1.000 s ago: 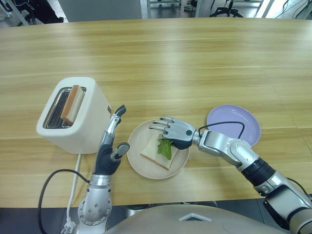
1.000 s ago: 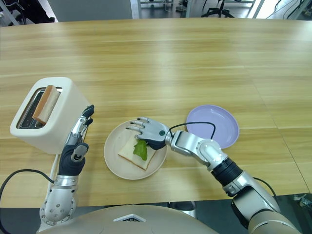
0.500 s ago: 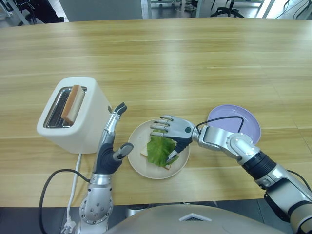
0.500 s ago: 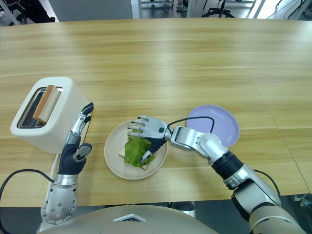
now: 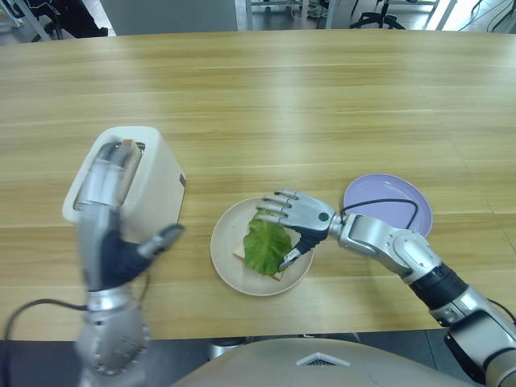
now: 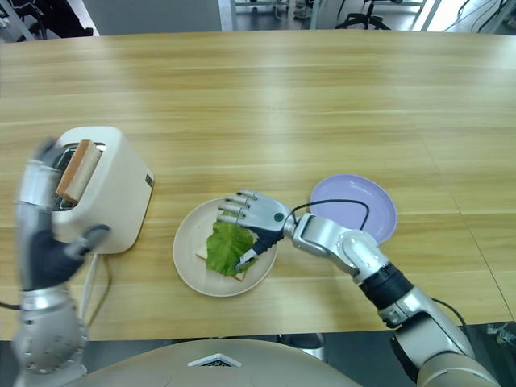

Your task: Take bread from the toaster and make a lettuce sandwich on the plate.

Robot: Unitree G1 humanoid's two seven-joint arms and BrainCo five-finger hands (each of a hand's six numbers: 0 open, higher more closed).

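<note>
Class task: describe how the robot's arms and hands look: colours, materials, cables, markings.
Right hand: silver segmented fingers, dark palm, small round mark on its back; a thin black cable loops from the wrist; silver forearm with a black band. Left hand: silver fingers, dark grey palm, silver wrist.

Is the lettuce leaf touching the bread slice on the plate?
Touching. The right eye view shows the lettuce leaf lying flat on the bread slice, covering most of it.

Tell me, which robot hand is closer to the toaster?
Left. The left hand is right in front of the toaster. The right hand is over the lettuce on the plate, off to the toaster's right.
</note>
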